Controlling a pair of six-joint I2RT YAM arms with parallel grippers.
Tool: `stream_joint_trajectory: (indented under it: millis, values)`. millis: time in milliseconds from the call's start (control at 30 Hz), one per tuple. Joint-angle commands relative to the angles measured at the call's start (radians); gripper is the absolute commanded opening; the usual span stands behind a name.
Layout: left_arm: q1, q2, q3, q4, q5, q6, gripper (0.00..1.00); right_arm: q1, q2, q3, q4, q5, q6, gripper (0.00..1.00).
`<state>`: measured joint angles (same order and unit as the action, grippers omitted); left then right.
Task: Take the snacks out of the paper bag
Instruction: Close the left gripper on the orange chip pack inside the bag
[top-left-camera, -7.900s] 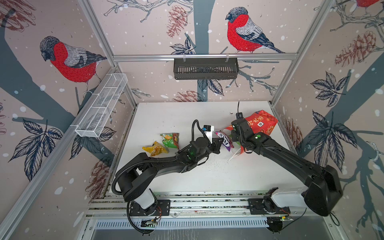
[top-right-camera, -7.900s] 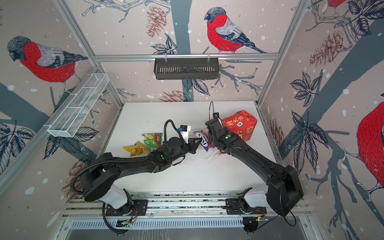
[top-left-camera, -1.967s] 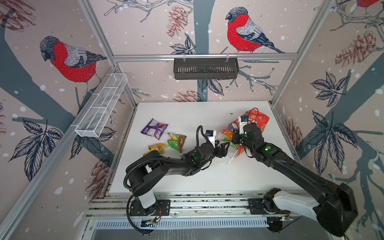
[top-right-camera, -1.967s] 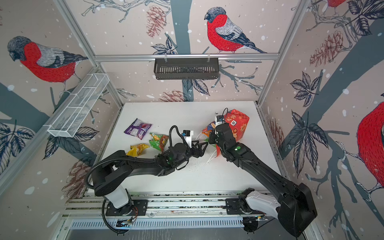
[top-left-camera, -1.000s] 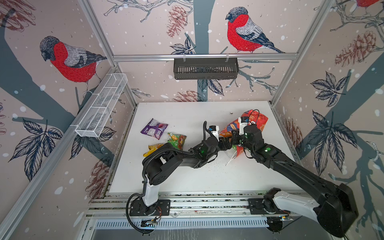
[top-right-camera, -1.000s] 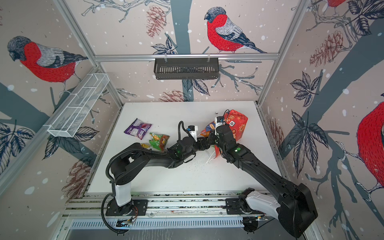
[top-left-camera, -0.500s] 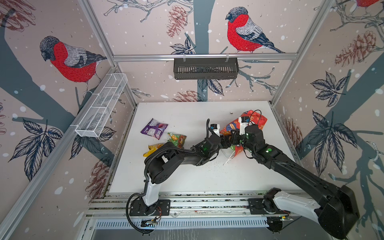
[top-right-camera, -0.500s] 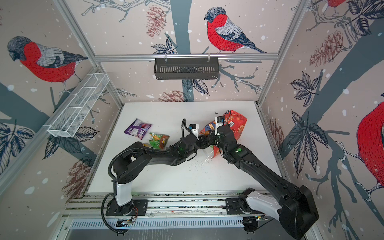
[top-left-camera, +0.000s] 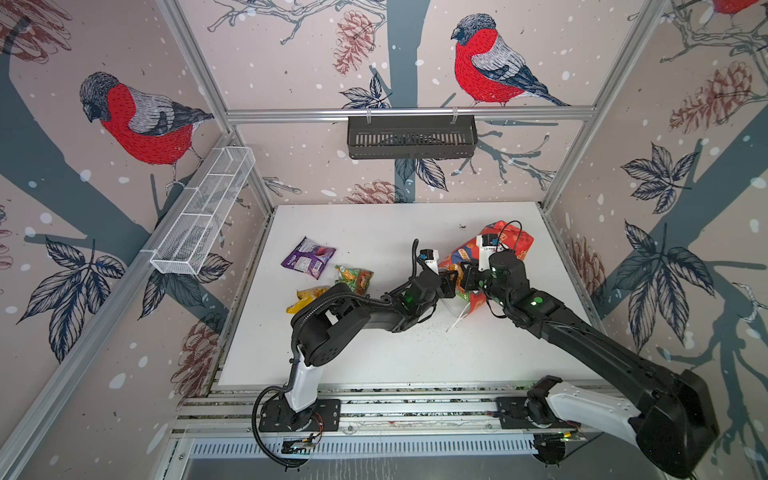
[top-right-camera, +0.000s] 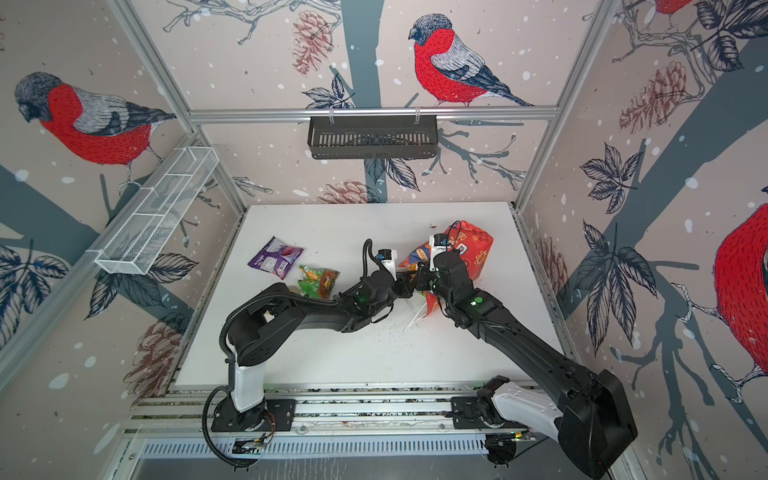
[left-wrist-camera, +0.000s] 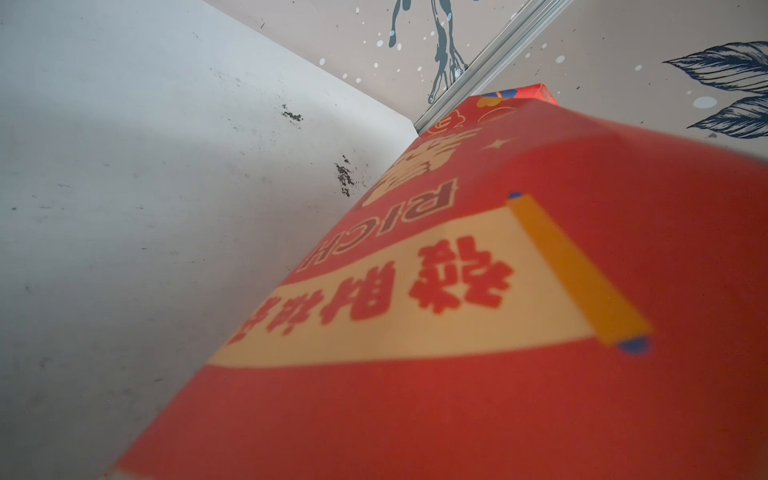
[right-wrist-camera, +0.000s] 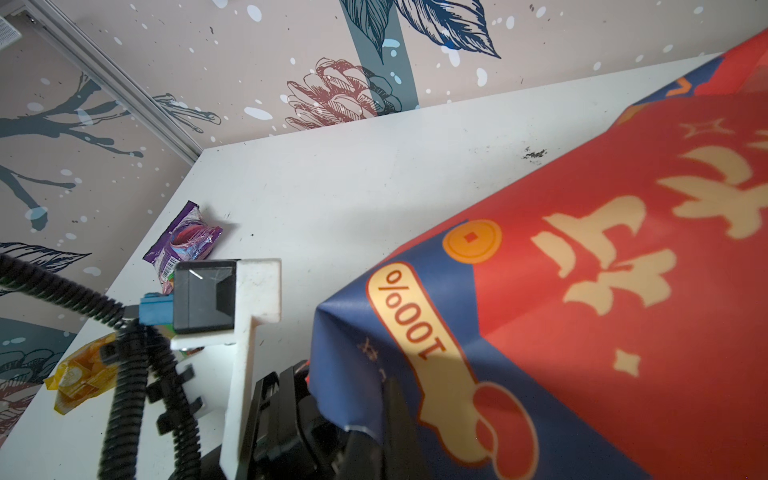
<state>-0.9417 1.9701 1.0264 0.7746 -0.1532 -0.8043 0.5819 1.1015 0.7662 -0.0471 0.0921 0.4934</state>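
**1. Bag.** The red bag (top-left-camera: 509, 241) (top-right-camera: 473, 249) lies on its side on the white table (top-left-camera: 374, 224), with its mouth end turned toward both grippers. One white cord handle (top-left-camera: 457, 322) (top-right-camera: 413, 322) trails from the mouth end onto the table in front of the bag. It cannot be told whether the mouth end is clear of the table. The inside of the bag is hidden.

**2. Right gripper.** The right gripper (top-left-camera: 468, 279) (top-right-camera: 420, 282) sits at the bag's mouth end. Its jaws are pressed together and pinch the bag's rim. In the right wrist view, one dark finger (right-wrist-camera: 395, 415) lies against the blue edge of the bag (right-wrist-camera: 582, 270).

**3. Left gripper.** The left gripper (top-left-camera: 451, 284) (top-right-camera: 404, 287) is at the bag's mouth, just beside the right gripper.
- The left wrist view shows the bag's (left-wrist-camera: 498, 332) printed red face, close and blurred, so the jaw state cannot be told.
- In the right wrist view, the left wrist camera (right-wrist-camera: 216, 295) stands just beside the bag's blue corner.

**4. Packets.** Three packets lie on the table outside the bag, to its left in both top views. All three are apart from the bag and from both grippers.
- The green-red packet (top-left-camera: 354, 279) (top-right-camera: 319, 281) is nearest the bag.
- The purple packet (top-left-camera: 308, 257) (top-right-camera: 275, 257) (right-wrist-camera: 183, 241) is farther from the bag, toward the rear.
- The yellow packet (top-left-camera: 305, 298) (right-wrist-camera: 81, 370) is farther from the bag, toward the front, and partly hidden by the left arm.
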Motion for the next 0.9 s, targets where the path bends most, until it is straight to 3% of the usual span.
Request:
stream_joint_trajectory:
  millis: [0,100,867]
  values:
    - [0.002,-0.018,-0.008,0.034,-0.002,0.01,0.15,0.002,-0.002,0.002,0.036,-0.006,0.002,0.02]
    - [0.003,-0.023,-0.014,0.031,-0.004,0.014,0.0,0.001,0.001,0.004,0.037,-0.004,0.001,0.02]
    - [0.003,-0.098,-0.105,0.049,0.016,0.021,0.0,0.001,0.004,0.005,0.032,0.008,-0.001,0.02]
